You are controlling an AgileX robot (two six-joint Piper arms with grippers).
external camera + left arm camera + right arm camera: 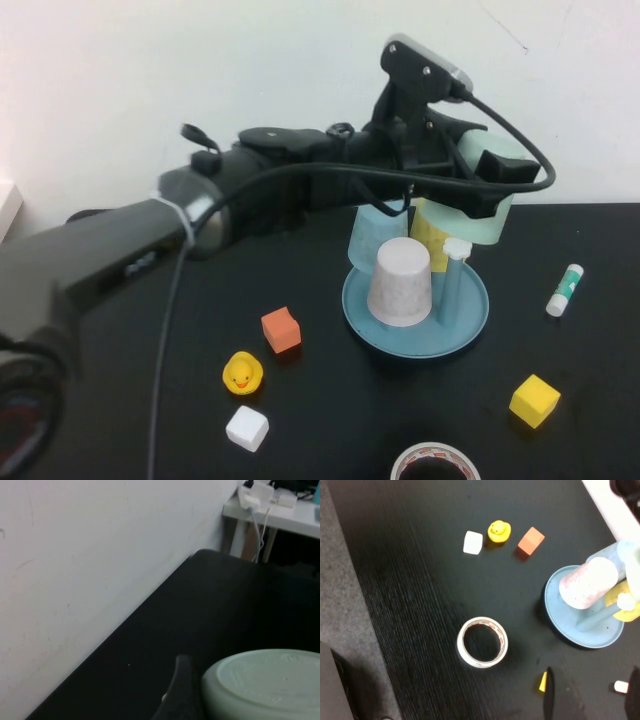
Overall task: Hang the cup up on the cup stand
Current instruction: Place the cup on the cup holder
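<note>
Above the stand: left gripper (478, 190) clasps the matte mint cup (487, 222) upside down.
Cup stand (415, 335): round blue dish.
Right gripper (590, 695): raised over the near bench (420, 605), parted, empty.

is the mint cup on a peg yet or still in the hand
Not hung yet: the mint cup sits upside down in the left hand, above the cup stand. The right hand hangs open over the table.

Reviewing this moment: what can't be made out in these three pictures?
- Whether the mint-green cup sits over a peg of the cup stand: high view, the left gripper covers it; left wrist view shows only its base.
- Light blue cup: mostly behind the whitish cup and the left arm.
- Right gripper: right wrist view shows only dark finger edges at the frame's border; absent from the high view.
- Tape roll: cut by the high view's lower edge.
</note>
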